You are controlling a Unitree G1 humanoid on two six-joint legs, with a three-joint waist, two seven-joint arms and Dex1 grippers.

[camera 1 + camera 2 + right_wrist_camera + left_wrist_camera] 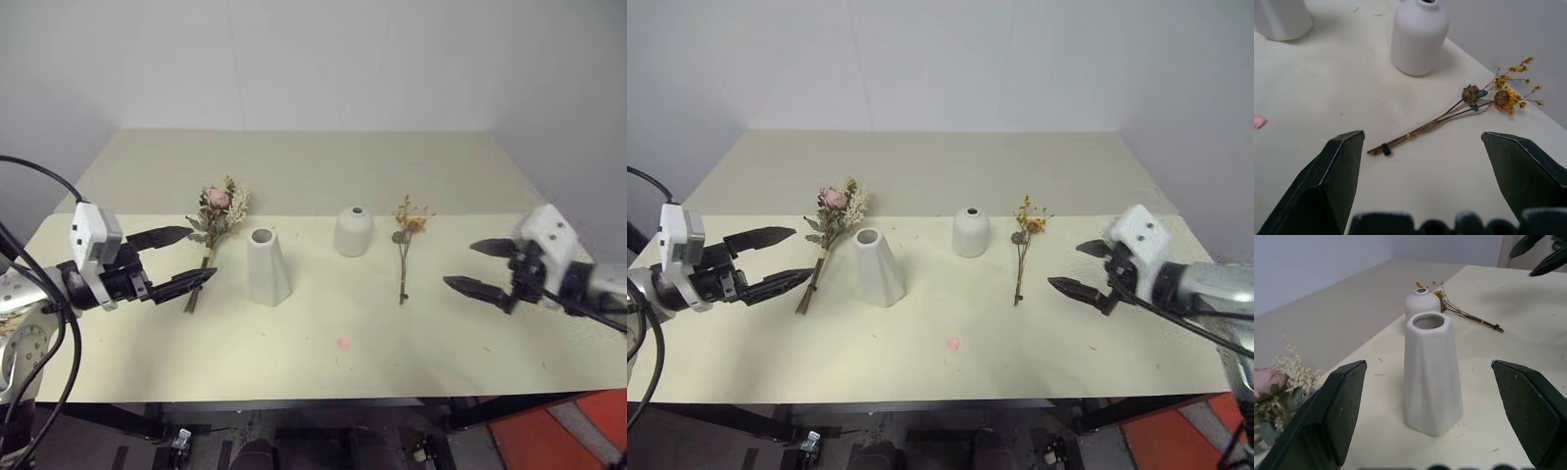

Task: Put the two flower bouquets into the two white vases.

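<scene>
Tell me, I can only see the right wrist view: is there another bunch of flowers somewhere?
Observer: Yes. A fuller bouquet with a pink rose lies flat on the table, beside the tall tapered white vase, on its left.
Operator: Is the other hand holding it?
Observer: No. The left hand is open, with its fingertips near the stems and nothing held.
Operator: Is my hand holding anything?
Observer: No. The right hand is open too, to the right of the thin yellow-orange sprig.
Operator: Anything in the vases?
Observer: The tall vase and the short rounded vase have no flowers in them yet.
</scene>
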